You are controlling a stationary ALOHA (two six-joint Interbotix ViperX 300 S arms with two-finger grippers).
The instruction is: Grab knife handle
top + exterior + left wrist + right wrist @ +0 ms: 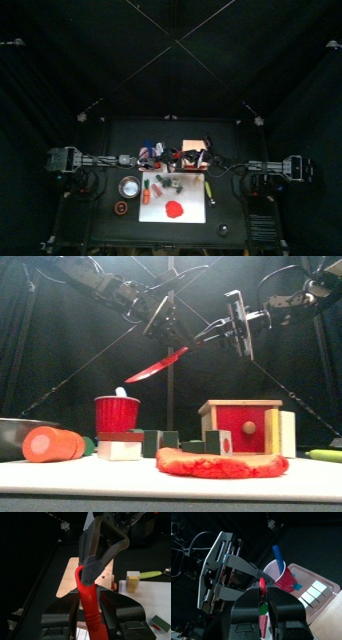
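The spoon handle (151, 574) is a slim yellow-green piece lying on the table beside a yellow block, also seen low at the right edge (325, 456). Both grippers are at the knife handle; both hang high over the table's middle. The long red knife (158, 364) slants down to the left in the air between them. My right gripper (235, 324) is shut on its upper end (262, 587). My left gripper (93, 604) stands open, with the red knife's shaft (90, 607) running between its jaws.
A wooden box with a red front (241, 426) and the yellow block (281, 432) stand at the right. A red cup (116, 414), small blocks and a toy carrot (54, 443) are at the left. A red blob (221, 463) lies in front, on the white board (171, 193).
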